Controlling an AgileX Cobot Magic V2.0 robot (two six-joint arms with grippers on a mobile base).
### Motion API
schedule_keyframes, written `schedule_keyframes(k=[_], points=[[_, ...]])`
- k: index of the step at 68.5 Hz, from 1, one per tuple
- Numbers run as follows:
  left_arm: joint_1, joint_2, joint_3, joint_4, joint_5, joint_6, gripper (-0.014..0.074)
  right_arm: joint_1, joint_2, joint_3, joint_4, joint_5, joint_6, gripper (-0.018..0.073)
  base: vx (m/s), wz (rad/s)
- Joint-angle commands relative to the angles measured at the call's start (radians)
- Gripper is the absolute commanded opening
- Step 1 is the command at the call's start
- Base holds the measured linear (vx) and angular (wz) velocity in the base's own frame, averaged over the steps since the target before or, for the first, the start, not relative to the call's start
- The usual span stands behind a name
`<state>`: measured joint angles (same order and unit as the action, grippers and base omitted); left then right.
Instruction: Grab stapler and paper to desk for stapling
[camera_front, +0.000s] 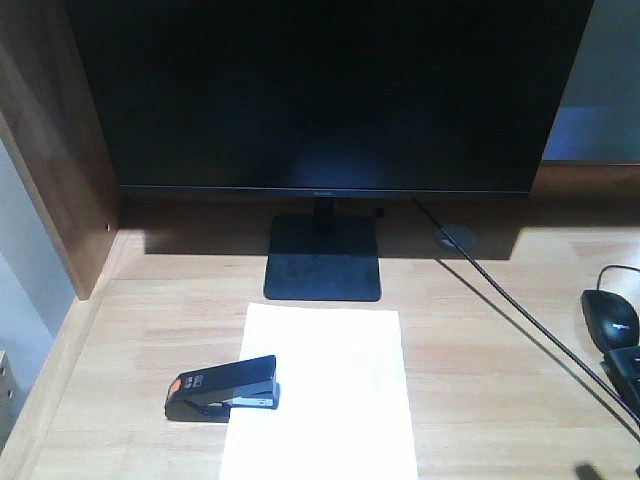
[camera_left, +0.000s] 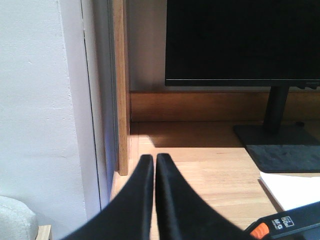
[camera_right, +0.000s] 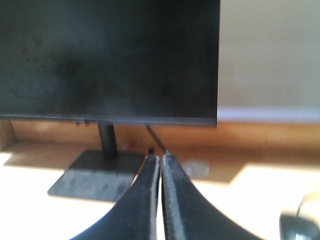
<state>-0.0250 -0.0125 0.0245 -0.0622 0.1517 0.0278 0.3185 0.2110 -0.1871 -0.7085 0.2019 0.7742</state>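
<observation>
The stapler (camera_front: 222, 388) lies on the bench (camera_front: 490, 370), its orange-patched end pointing left and its other end overlapping the left edge of the paper (camera_front: 325, 395). The paper lies flat, its far short edge just in front of the monitor's base (camera_front: 322, 259). The monitor (camera_front: 330, 90) stands at the back of the bench, screen dark, and a thin black cable (camera_front: 520, 320) runs from behind it diagonally toward the right front. A black mouse (camera_front: 611, 315) sits at the right edge, beside the corner of another dark object.

The left hand (camera_left: 154, 162) has its two black fingers pressed together with only a hairline between them, gripping nothing; it points toward the left rear corner, with the stapler's orange end at the lower right of its wrist view. The right hand (camera_right: 160, 162) is likewise closed on nothing, aimed at the monitor's lower right.
</observation>
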Motion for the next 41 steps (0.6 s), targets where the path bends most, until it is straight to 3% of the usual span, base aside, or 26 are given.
schedule_keyframes(k=[1,12,20,28,41], points=[[0.002,-0.015,0.010,-0.008,-0.085,-0.010,-0.0006,0.001,0.008,-0.025,0.222,-0.037,-0.247,-0.0010,0.00,0.00],[0.002,-0.015,0.010,-0.008,-0.085,-0.010,-0.0006,0.001,0.008,-0.025,0.546,-0.058,-0.605,-0.0010,0.00,0.00],[0.002,-0.015,0.010,-0.008,-0.085,-0.010,-0.0006,0.000,0.008,-0.025,0.676,-0.088,-0.774,-0.0010,0.00,0.00],[0.002,-0.015,0.010,-0.008,-0.085,-0.010,-0.0006,-0.036,0.008,-0.025,0.709,-0.092,-0.810,-0.0010,0.00,0.00],[0.002,-0.015,0.010,-0.008,-0.085,-0.010,-0.0006,-0.178,-0.003,0.008,0.741,-0.097,-0.809,-0.0010,0.00,0.00]])
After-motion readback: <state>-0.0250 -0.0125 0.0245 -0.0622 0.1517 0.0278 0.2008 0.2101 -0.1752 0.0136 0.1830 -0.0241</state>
